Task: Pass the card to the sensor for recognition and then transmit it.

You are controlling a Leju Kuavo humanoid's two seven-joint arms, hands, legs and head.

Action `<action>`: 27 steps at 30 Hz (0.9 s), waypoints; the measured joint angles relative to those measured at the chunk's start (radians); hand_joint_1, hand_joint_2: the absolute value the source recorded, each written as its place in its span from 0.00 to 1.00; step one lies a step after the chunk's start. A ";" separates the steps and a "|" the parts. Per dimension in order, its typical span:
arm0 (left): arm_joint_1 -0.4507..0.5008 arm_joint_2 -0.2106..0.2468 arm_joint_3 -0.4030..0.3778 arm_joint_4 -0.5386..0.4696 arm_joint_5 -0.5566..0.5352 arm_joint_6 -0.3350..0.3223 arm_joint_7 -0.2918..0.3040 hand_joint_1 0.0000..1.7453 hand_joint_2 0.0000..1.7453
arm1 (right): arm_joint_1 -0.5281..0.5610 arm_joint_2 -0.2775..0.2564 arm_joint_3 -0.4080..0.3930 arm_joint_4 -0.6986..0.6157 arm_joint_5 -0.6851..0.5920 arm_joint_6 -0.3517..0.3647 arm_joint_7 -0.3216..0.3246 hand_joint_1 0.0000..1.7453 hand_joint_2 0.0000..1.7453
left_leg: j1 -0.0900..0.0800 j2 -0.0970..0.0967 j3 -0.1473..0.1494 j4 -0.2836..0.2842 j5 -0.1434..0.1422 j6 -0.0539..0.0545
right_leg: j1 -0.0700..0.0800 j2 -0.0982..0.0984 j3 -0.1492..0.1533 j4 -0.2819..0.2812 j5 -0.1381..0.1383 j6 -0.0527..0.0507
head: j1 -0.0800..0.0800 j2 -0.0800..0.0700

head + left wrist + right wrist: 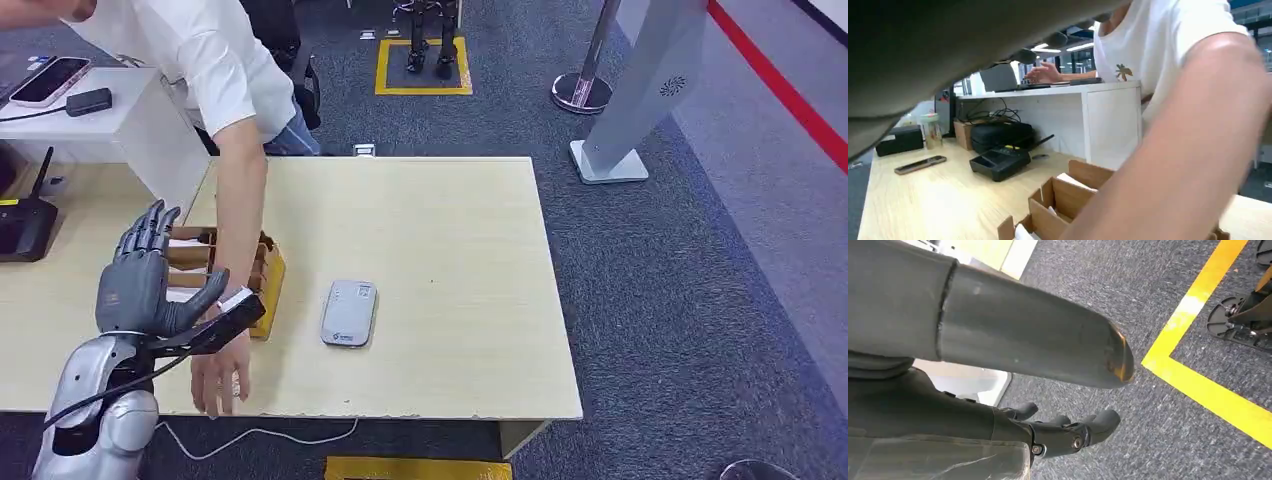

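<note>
We hold our left hand (140, 285) spread and empty above the card box (262, 272), cards (1071, 181) just beneath it, the sensor (349, 313) lying lengthwise to its right, nearer this hand than our dangling, loosely curled, empty right hand (1058, 432).

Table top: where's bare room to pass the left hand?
Free: the table right of and beyond the sensor. Crowded: the left hand, a person's arm and the card box bunch left of it.
</note>
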 joint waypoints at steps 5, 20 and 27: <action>0.010 -0.009 0.007 0.000 0.005 0.000 -0.007 0.00 0.00 | 0.002 0.000 0.000 0.000 0.000 0.000 0.003 0.00 0.00 | 0.000 0.000 0.000 0.000 0.000 0.000 | 0.000 0.000 0.000 0.000 0.000 0.000 | 0.000 0.000; 0.017 -0.018 0.013 0.000 0.005 0.000 -0.007 0.00 0.00 | 0.002 0.000 0.000 0.000 0.000 0.000 0.003 0.00 0.00 | 0.000 0.000 0.000 0.000 0.000 0.000 | 0.000 0.000 0.000 0.000 0.000 0.000 | 0.000 0.000; 0.017 -0.018 0.014 0.000 0.005 0.000 -0.007 0.00 0.00 | 0.002 0.000 0.000 0.000 0.000 0.000 0.003 0.00 0.00 | 0.000 0.000 0.000 0.000 0.000 0.000 | 0.000 0.000 0.000 0.000 0.000 0.000 | 0.000 0.000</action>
